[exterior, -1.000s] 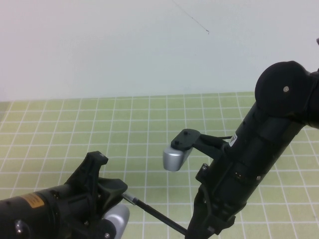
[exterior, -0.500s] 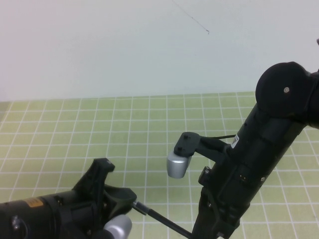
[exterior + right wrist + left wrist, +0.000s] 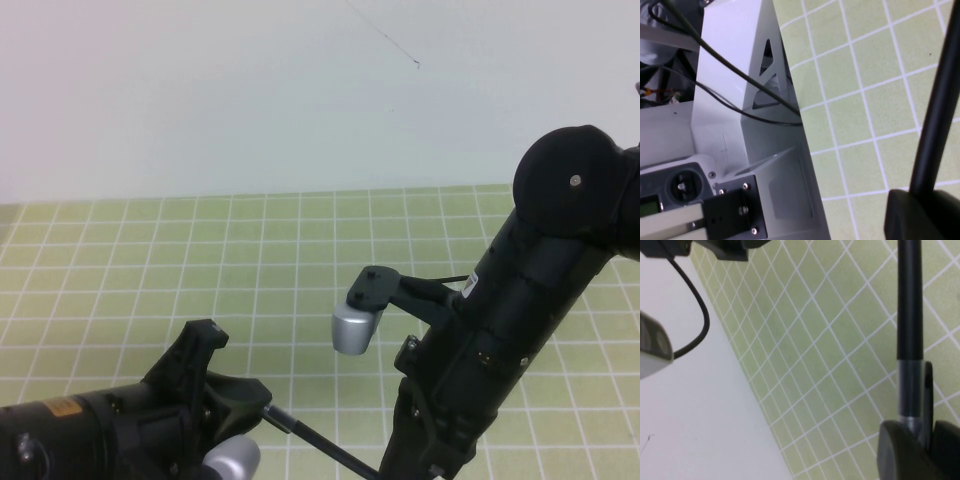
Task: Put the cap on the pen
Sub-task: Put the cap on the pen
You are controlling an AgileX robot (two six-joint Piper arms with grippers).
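Note:
The thin black pen (image 3: 320,440) hangs in the air between both grippers, low in the high view. My left gripper (image 3: 258,402) is shut on the cap (image 3: 912,390), a short grey-clear piece with a black clip. The pen's black barrel (image 3: 910,295) runs straight out of the cap; its tip is hidden inside. My right gripper (image 3: 385,468) is shut on the pen's other end, and the barrel (image 3: 940,100) enters its fingers (image 3: 920,215). In the left wrist view the left gripper (image 3: 920,445) sits at the frame's edge, jaws tight on the cap.
The green grid mat (image 3: 250,260) covers the table up to a white wall at the back. The right arm's wrist camera (image 3: 355,322) juts out above the pen. A white metal frame with cables (image 3: 750,125) stands beside the mat.
My left gripper has shifted slightly down and right, toward the right gripper. The pen stays held between both grippers. The right arm has barely moved.

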